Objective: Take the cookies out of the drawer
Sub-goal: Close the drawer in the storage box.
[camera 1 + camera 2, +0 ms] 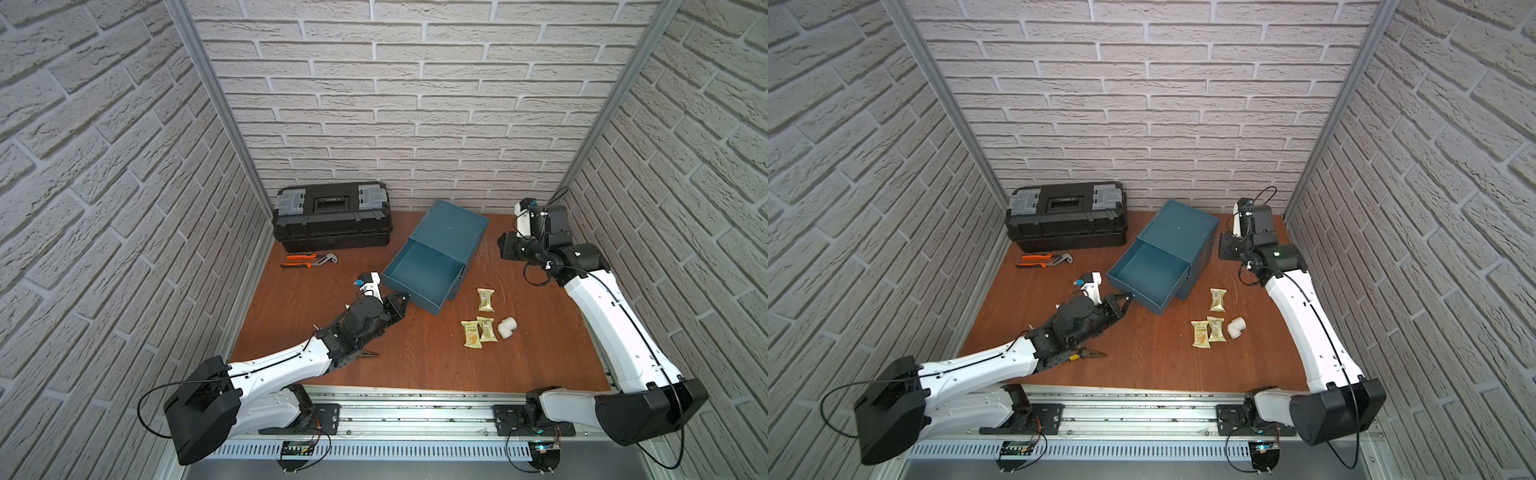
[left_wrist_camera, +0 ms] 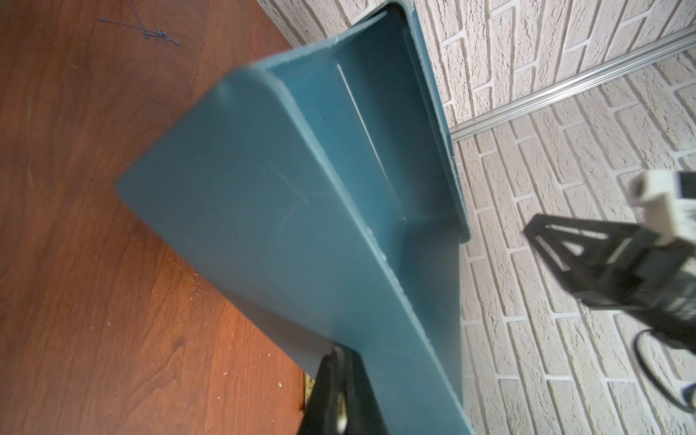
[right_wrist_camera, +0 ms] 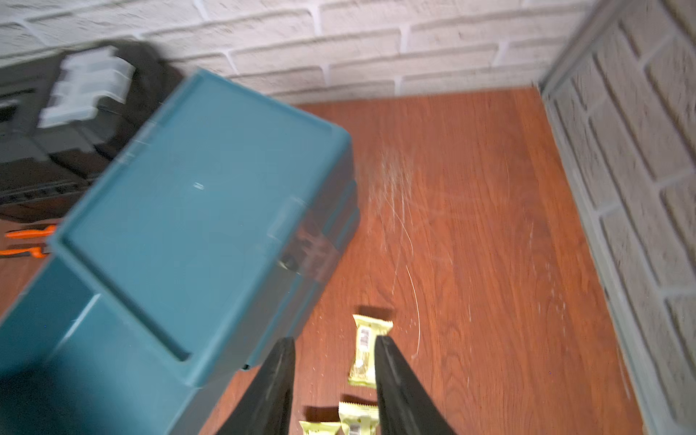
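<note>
Cookies (image 1: 485, 300): three cream packets out on the wooden tabletop (image 1: 436, 365) beside the pulled-out teal drawer (image 1: 424, 274), two of them touching, just beside a white pipe elbow (image 1: 507, 327). Left gripper (image 1: 406, 296): closed on the drawer's front wall near the middle. Right gripper (image 3: 334, 341): jaws apart, holding nothing, raised near the drawer's teal housing (image 1: 453, 232). Black toolbox (image 1: 332, 216) and orange-handled pliers (image 1: 309, 261) near the back wall.

Teal drawer (image 1: 419, 266), cream cookies (image 1: 485, 300), black toolbox (image 1: 332, 216), reddish wood-grain table (image 1: 415, 361).
</note>
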Available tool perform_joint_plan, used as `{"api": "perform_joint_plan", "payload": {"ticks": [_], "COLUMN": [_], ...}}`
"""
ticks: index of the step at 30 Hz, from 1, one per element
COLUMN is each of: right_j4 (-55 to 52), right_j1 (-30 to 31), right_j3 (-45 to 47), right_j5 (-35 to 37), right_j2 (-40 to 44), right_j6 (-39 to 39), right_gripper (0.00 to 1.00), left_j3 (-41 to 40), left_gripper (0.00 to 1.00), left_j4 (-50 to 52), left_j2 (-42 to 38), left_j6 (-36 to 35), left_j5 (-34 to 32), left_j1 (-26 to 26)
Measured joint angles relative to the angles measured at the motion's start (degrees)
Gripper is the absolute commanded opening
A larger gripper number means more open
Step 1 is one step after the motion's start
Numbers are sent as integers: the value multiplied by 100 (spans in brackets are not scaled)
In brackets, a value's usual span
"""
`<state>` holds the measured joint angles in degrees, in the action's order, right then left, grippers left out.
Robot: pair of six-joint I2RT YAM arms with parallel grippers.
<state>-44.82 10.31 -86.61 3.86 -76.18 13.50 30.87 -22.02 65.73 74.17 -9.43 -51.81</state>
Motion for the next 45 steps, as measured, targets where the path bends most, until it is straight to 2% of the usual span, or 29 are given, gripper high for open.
{"api": "perform_joint_plan", "payload": {"ticks": [6, 12, 19, 27, 45], "right_j4": [-133, -348, -570, -511, -481], "right_j1": [645, 669, 669, 669, 669], "right_j3": [-1121, -1097, -1086, -931, -859], "right_j5": [-474, -691, -647, -533, -363], "right_j2": [-1213, -2114, -2033, -1917, -1871], "right_j6": [-588, -811, -844, -841, -839], "right_gripper": [36, 35, 32, 30, 29], "left_j3": [144, 520, 848, 1408, 2306], "left_gripper": [0, 0, 0, 0, 0], "left_j4": [44, 83, 107, 92, -614], "left_j2": [101, 293, 590, 1440, 2715], "left_j6": [-15, -103, -116, -109, 61], "left_j5": [-15, -11, 37, 236, 79], "left_j1": [0, 0, 17, 197, 361]}}
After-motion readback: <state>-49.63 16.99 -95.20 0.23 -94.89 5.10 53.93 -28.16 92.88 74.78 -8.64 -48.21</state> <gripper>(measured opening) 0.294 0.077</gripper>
